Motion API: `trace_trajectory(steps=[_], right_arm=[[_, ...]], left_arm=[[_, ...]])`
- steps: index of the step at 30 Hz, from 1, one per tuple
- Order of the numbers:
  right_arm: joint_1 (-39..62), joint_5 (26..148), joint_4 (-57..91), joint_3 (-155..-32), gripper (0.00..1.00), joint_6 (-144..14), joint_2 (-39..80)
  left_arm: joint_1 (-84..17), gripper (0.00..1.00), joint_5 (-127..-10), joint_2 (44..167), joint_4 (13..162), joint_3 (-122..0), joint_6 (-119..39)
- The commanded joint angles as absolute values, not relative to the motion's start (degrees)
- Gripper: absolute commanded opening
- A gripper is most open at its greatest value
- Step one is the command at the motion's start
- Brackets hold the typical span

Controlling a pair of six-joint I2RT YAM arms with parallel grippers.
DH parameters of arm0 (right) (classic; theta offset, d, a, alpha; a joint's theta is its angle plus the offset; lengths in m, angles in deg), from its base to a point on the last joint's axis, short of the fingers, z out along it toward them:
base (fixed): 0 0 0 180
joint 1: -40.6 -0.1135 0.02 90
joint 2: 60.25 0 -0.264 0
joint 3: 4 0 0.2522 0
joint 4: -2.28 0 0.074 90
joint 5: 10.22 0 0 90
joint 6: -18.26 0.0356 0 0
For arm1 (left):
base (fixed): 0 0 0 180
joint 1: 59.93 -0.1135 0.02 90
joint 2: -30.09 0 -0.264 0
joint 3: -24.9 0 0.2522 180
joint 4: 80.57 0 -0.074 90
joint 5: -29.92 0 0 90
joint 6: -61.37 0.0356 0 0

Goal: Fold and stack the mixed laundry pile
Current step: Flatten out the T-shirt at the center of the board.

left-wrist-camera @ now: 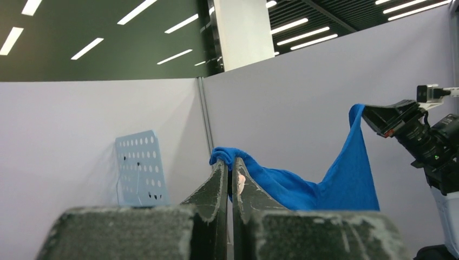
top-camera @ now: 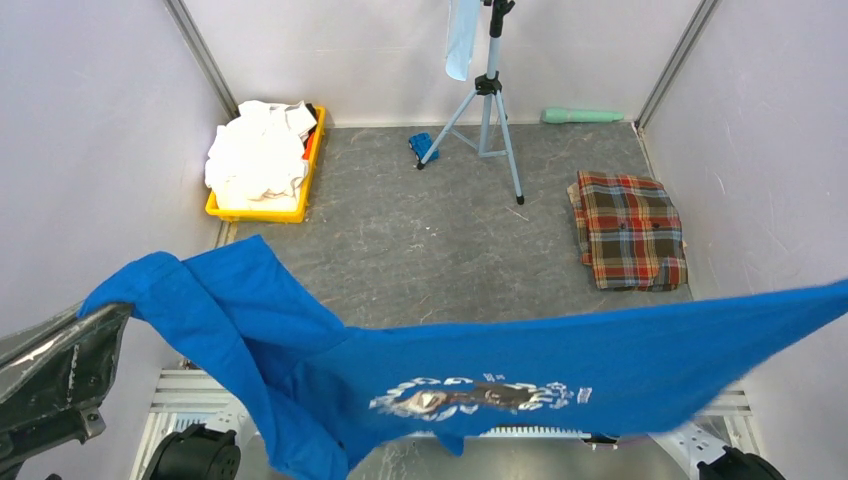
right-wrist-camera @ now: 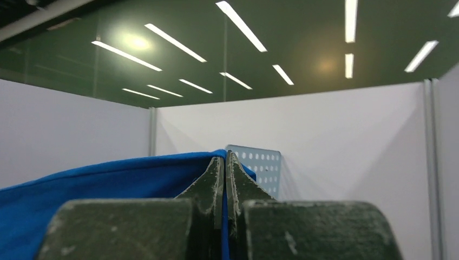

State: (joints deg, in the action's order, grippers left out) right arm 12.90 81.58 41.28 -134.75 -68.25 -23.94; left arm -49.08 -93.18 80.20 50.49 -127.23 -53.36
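A royal-blue T-shirt [top-camera: 480, 365] with a chest graphic hangs stretched in the air, close under the top camera. My left gripper [top-camera: 118, 312] is shut on one end of it at the left; in the left wrist view the blue cloth [left-wrist-camera: 281, 181] bunches over the closed fingertips [left-wrist-camera: 223, 172]. My right gripper [right-wrist-camera: 224, 158] is shut on the other end, with a blue edge [right-wrist-camera: 135, 176] pinched between its jaws; it lies outside the top view. White shirts [top-camera: 258, 150] with black and orange pieces lie heaped in a yellow tray [top-camera: 255, 212]. A folded red-green plaid cloth [top-camera: 628, 230] lies on the table at the right.
A tripod [top-camera: 487, 100] stands at the back middle with a narrow pale-blue cloth [top-camera: 460, 40] hanging on it and a small bright-blue object [top-camera: 422, 145] at its foot. A green cylinder [top-camera: 582, 116] lies by the back wall. Grey partition walls enclose the table.
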Motion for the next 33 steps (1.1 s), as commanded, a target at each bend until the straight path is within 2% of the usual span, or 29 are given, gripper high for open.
trace_trajectory(steps=[1,5,11,14,16,18,19,20,21,22,23,25,26,28,33], right_arm=[[16.06,69.13,46.47,-130.15,0.00,-68.44,-18.24],[18.22,58.89,44.95,-117.22,0.00,-70.98,-13.96],[18.29,49.73,32.36,-84.39,0.00,-64.53,-8.09],[18.27,49.44,23.83,-71.30,0.00,-60.51,-3.15],[18.29,47.08,20.34,-65.97,0.00,-58.03,1.40],[18.39,45.68,16.53,-62.62,0.00,-58.02,5.74],[18.42,44.92,13.89,-62.01,0.01,-58.05,8.27],[18.59,45.13,13.64,-62.43,0.08,-58.68,10.55],[18.56,44.99,14.67,-64.01,0.26,-59.07,13.41],[18.63,44.78,15.77,-65.28,0.37,-59.27,15.32],[18.70,44.70,15.87,-66.39,0.43,-59.74,16.26],[18.66,44.55,17.30,-66.97,0.58,-60.48,16.29],[18.68,44.49,16.95,-66.90,0.61,-60.94,15.66],[18.71,44.80,17.46,-67.30,0.63,-61.04,14.19],[18.35,53.61,17.82,-64.81,0.63,-59.22,10.36]], left_arm=[[-49.21,0.02,-90.33,87.10,53.42,-126.63,-58.08],[-49.20,0.02,-88.56,92.64,53.65,-119.69,-58.34],[-49.51,0.02,-85.04,99.83,57.60,-90.83,-56.02],[-50.41,0.02,-82.44,109.63,60.65,-79.48,-53.39],[-51.79,0.03,-82.73,120.34,59.99,-78.43,-51.62],[-53.13,0.13,-85.01,130.51,59.91,-79.59,-51.43],[-53.85,0.24,-85.97,135.13,60.05,-80.72,-52.14],[-54.53,0.43,-86.35,138.86,60.39,-81.28,-53.18],[-55.15,0.56,-86.36,141.18,60.41,-82.15,-54.26],[-55.33,0.66,-86.25,142.63,61.00,-82.30,-54.77],[-55.24,0.80,-85.14,142.96,61.53,-82.21,-55.05],[-55.19,0.96,-84.22,141.95,61.63,-82.12,-55.19],[-55.05,1.00,-83.29,141.08,61.40,-82.19,-54.74],[-54.62,1.00,-79.49,139.07,58.98,-82.99,-53.34],[-53.40,1.00,-71.48,136.15,51.81,-85.01,-49.61]])
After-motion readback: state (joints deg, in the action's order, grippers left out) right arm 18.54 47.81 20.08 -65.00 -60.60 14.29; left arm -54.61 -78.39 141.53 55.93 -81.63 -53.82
